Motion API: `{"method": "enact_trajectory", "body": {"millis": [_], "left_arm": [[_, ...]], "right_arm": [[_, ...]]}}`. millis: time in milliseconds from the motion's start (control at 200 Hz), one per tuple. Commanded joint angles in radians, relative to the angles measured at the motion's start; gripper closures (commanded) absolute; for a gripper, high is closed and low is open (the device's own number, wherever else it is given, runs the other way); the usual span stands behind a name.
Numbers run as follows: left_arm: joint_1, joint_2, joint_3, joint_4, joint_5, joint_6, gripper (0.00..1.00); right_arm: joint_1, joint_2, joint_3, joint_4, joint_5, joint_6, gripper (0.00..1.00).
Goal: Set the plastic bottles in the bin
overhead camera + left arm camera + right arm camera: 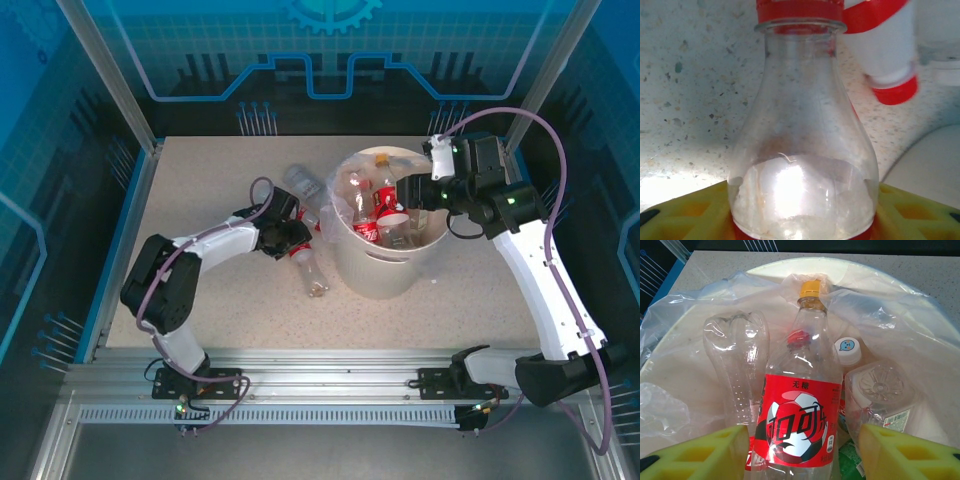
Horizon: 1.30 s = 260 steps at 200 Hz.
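A clear plastic bottle (800,125) with a red cap lies on the table, and my left gripper (802,210) is closing on its body, one yellow pad (690,212) on each side. From above, the left gripper (292,240) is just left of the bin (380,275) with this bottle (312,272) pointing toward me. My right gripper (398,197) hangs open over the bin. Its yellow fingers (705,450) stand clear on both sides of a red-labelled, orange-capped bottle (800,405) that rests among several others in the bag-lined bin (805,270).
A second red-capped bottle (890,60) lies just beyond that one, next to the bin's pale wall (930,165). Another clear bottle (300,183) lies farther back on the table. Blue frame walls close in the table's sides and back.
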Motion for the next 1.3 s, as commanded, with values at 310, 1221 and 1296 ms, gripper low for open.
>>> {"method": "enact_trajectory", "body": {"millis": [310,1221,1296], "left_arm": [[0.132,-0.307,-0.010,0.131,0.175,0.186,0.52],[0.137,-0.562,-0.067,0.397,0.617,0.678,0.53],[0.127,-0.561,-0.063,0.406,0.617,0.684,0.53]], "right_arm": [[-0.008,-0.027,-0.024,0.070,-0.131,0.048,0.39],[0.304,0.335,0.234,0.396,-0.310,0.217,0.16],[0.325,0.365,0.256,0.400,-0.313,0.227,0.16]]}}
